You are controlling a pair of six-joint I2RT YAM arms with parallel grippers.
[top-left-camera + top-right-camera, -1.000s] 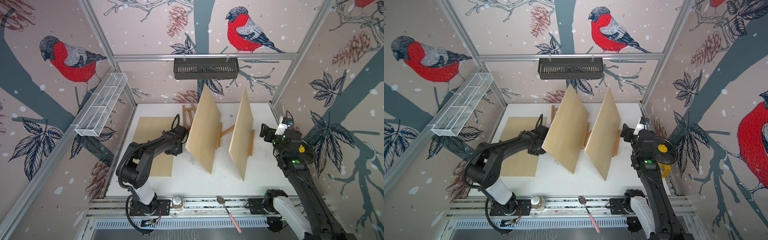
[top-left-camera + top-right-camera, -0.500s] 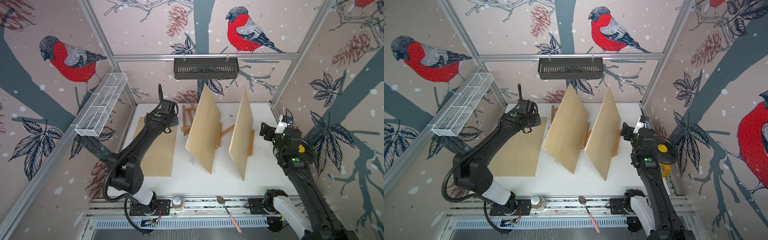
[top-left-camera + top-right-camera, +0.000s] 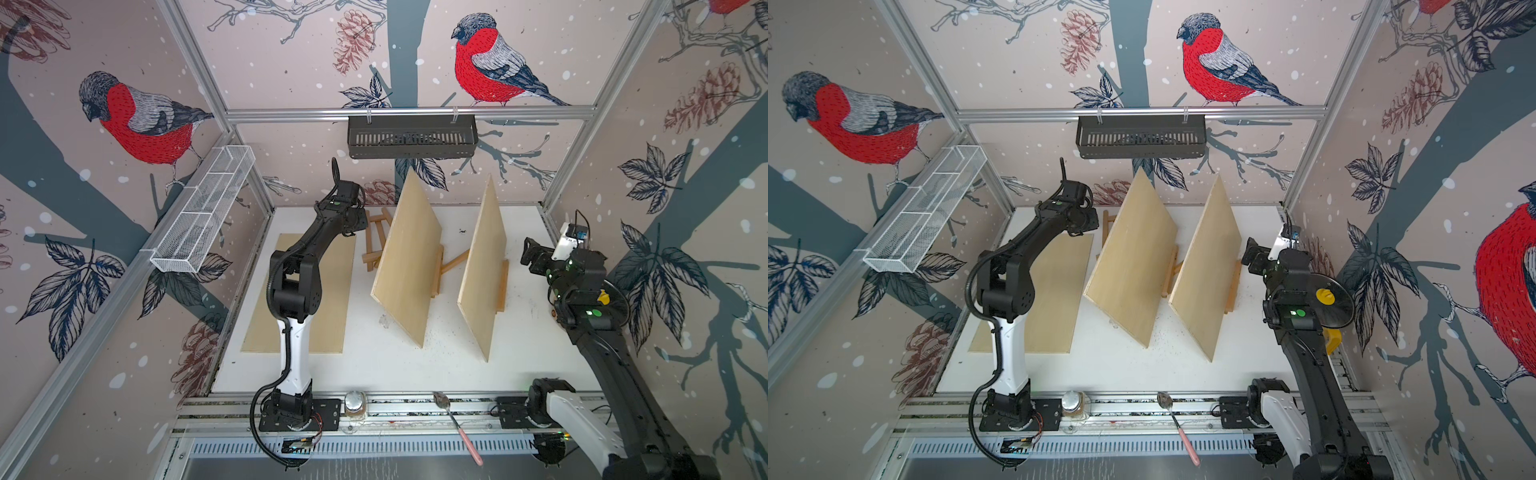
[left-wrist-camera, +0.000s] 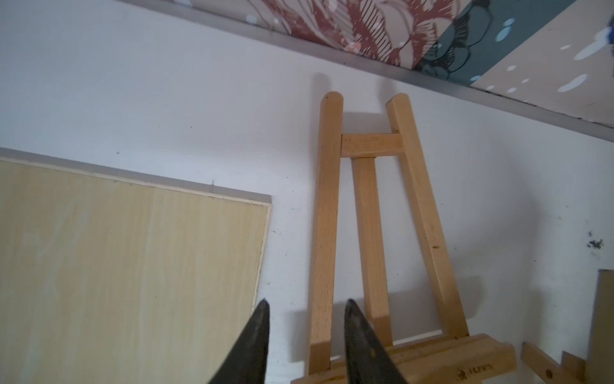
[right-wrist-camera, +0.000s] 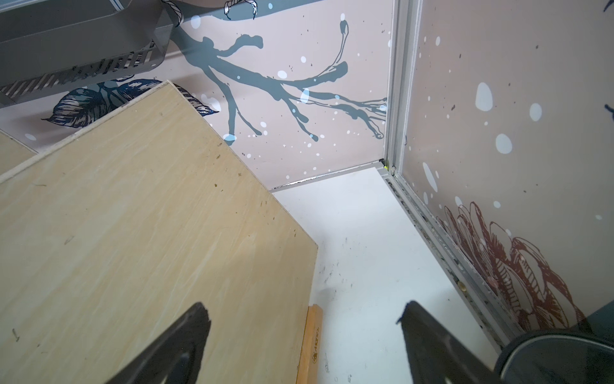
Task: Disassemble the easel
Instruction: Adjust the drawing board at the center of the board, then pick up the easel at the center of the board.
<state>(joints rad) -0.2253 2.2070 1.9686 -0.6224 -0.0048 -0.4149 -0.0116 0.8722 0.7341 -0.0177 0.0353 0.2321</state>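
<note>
My left claw (image 4: 305, 302) hovers part-open and empty over the small pale wooden A-frame easel (image 4: 368, 232), which lies flat by the back wall. I'd centre on one leg before closing. My right claw (image 5: 304, 306) gapes wide, empty.

The easel (image 4: 365, 232) is smooth, lightly sheened wood; the flat board (image 4: 133, 266), matt pale plywood; the table (image 4: 166, 99), matt white and scuffed; the upper-left basket (image 3: 203, 216), white metal mesh.

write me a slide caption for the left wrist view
Left gripper, jaws apart and empty, hovers over the white table between a flat pale plywood board and a small light-wood easel frame.
</note>
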